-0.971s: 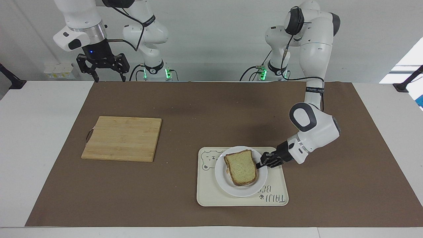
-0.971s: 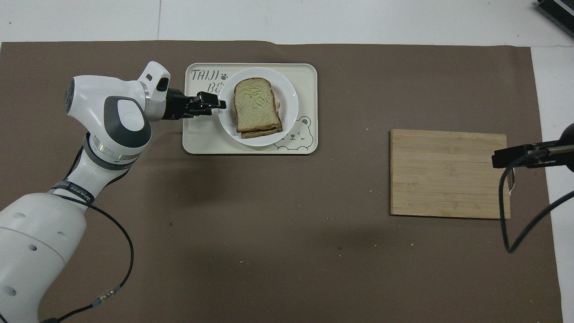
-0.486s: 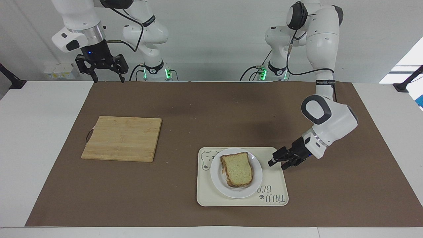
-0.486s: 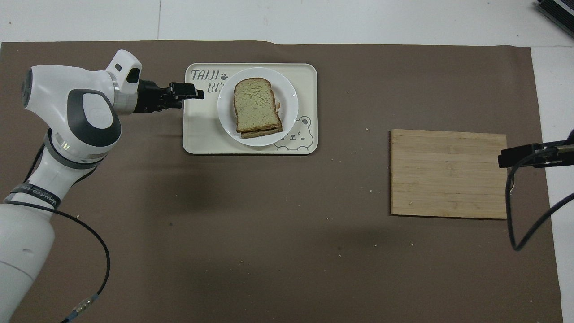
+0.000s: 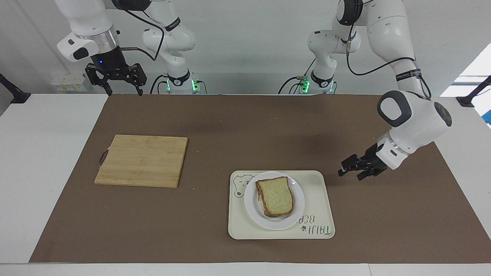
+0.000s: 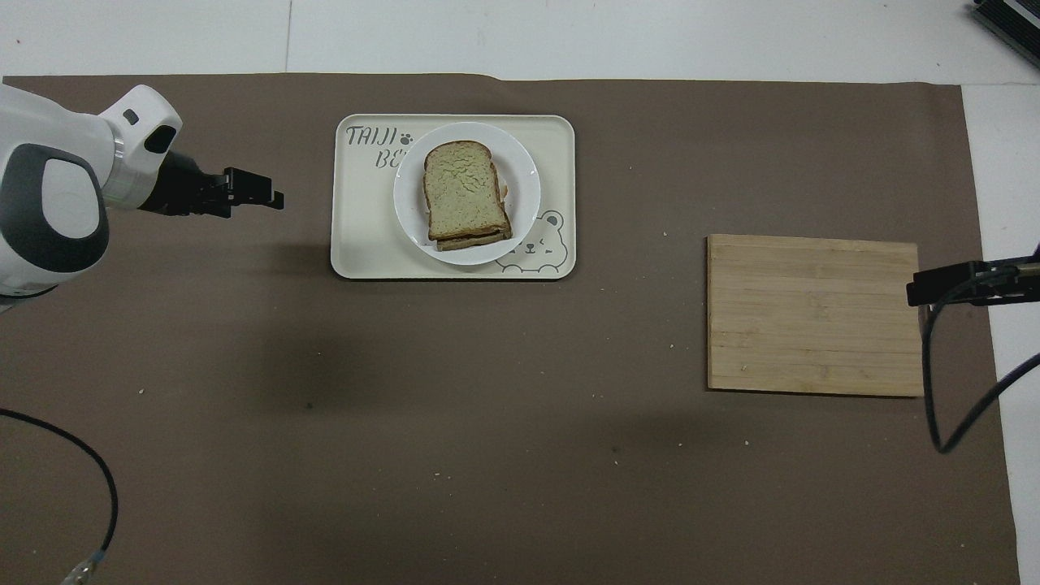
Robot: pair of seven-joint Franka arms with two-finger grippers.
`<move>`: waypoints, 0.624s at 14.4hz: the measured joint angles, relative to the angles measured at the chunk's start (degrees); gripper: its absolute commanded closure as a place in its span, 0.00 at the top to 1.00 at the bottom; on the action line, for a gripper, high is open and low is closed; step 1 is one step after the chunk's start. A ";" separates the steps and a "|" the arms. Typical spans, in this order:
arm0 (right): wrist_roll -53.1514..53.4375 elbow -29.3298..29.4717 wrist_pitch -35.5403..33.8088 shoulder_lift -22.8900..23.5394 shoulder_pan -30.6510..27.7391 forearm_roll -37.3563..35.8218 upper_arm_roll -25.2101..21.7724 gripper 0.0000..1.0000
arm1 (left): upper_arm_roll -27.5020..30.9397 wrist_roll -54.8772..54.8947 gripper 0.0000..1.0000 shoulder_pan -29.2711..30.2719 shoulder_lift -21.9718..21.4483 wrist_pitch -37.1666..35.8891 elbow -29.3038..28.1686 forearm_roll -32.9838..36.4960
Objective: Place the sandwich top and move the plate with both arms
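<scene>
On the plate (image 5: 274,222) lies the sandwich top (image 5: 275,195) (both grippers spread, empty).

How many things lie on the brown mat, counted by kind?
Bread slices, stacked: 2, top one
White plate: 1
Cream tray: 1
Wooden cutting board: 1
Total: 5

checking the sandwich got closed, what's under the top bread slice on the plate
Under the top bread slice the darker edge of a lower slice shows, resting on the white plate. Any filling between them is mostly covered; only a pale sliver shows at one side.
</scene>
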 measured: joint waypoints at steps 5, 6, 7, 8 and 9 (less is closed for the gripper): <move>0.00 -0.16 0.00 0.00 0.00 0.00 0.00 1.00 | -0.28 -7.98 1.00 -0.45 -8.00 -7.08 1.39 14.45; 0.00 -0.29 0.00 0.00 0.01 -0.03 0.00 1.00 | -0.26 -8.29 1.00 -0.43 -9.88 -8.42 1.45 16.42; 0.00 -0.38 0.00 0.00 0.01 -0.07 0.02 1.00 | -0.27 -8.38 1.00 -0.44 -11.61 -10.17 1.54 17.88; 0.00 -0.39 0.00 0.00 0.01 -0.07 0.02 1.00 | -0.27 -8.39 1.00 -0.44 -13.35 -12.23 1.58 18.59; 0.00 -0.39 0.00 0.00 0.01 -0.07 0.02 1.00 | -0.27 -8.39 1.00 -0.44 -15.12 -14.64 1.59 19.01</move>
